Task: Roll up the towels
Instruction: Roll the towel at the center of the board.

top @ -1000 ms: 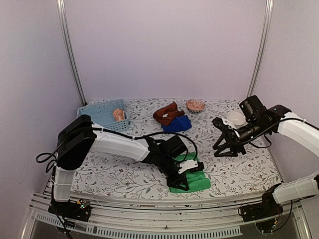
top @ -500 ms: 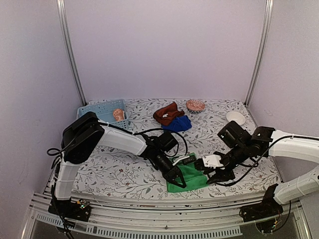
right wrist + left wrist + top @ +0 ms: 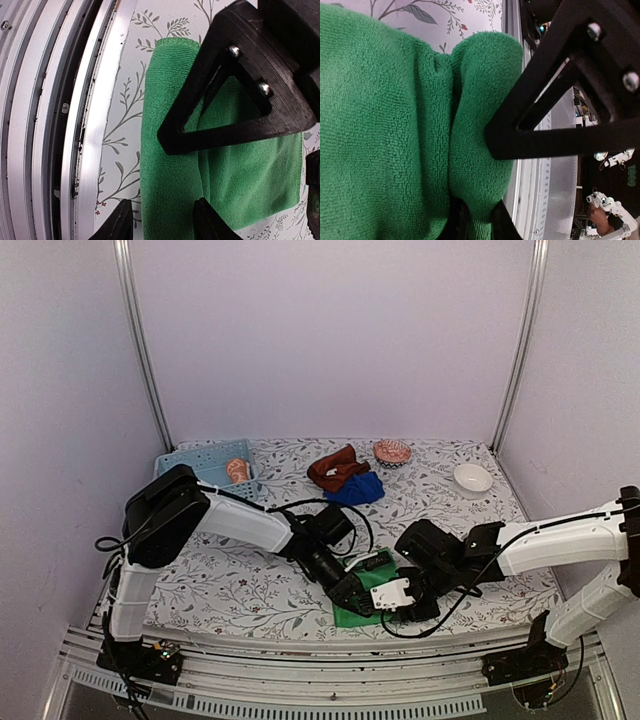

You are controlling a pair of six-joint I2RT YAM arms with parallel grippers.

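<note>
The green towel (image 3: 378,578) lies partly folded near the table's front edge. My left gripper (image 3: 357,602) is shut on a fold at its near edge; in the left wrist view the fingertips (image 3: 477,217) pinch green cloth (image 3: 385,125). My right gripper (image 3: 400,600) is open just to the right of it, and its fingers (image 3: 162,217) straddle the towel's near edge (image 3: 170,170). The rust-brown towel (image 3: 335,468) and the deep blue towel (image 3: 357,488) lie bunched at the back middle. The orange patterned towel (image 3: 238,470) sits in the basket.
A light blue slotted basket (image 3: 195,465) stands at the back left. A small white bowl (image 3: 472,478) is at the back right and a red patterned bowl (image 3: 392,452) at the back middle. The metal front rail (image 3: 85,100) runs right beside the green towel.
My right arm has swung from the back right down to the green towel's near edge beside my left gripper. The left gripper has stayed on the towel.
</note>
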